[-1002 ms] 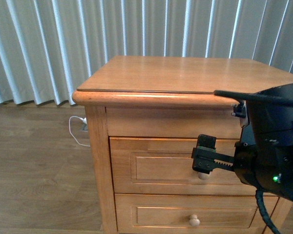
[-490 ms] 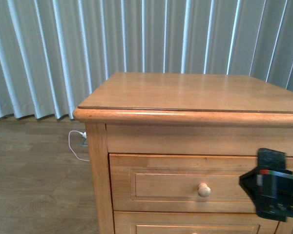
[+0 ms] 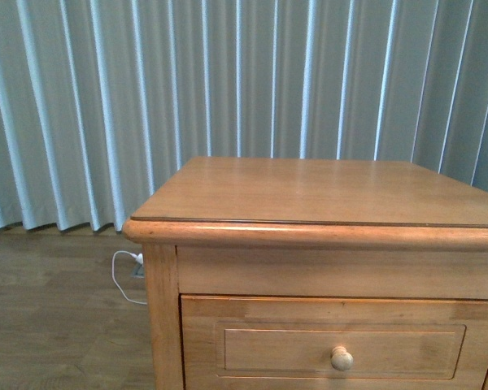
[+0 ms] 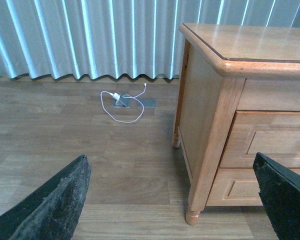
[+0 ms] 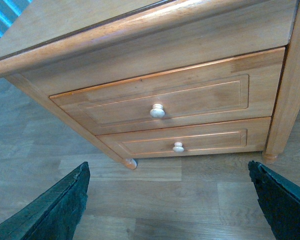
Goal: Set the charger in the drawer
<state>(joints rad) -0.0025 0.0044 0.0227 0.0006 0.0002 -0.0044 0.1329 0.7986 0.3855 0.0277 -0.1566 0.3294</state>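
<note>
Nightstand with both drawers closed; both pincers released and empty.

Nearest, the left pincer (image 4: 170, 200) and right pincer (image 5: 167, 200) each show two dark fingertips spread wide apart, holding and touching nothing. Beyond them stands the wooden nightstand (image 3: 325, 260); the drawer (image 3: 342, 349) under its tabletop (image 3: 325, 188) is shut, pale knob (image 3: 342, 358) untouched. The right wrist view adds a lower drawer (image 5: 182, 142), also shut. The left wrist and front views show a thin white cable (image 4: 122, 105) looped on the floor (image 4: 65, 140) by the curtain (image 3: 146, 97). The front view shows neither arm. The charger appears in the left wrist and front views.
</note>
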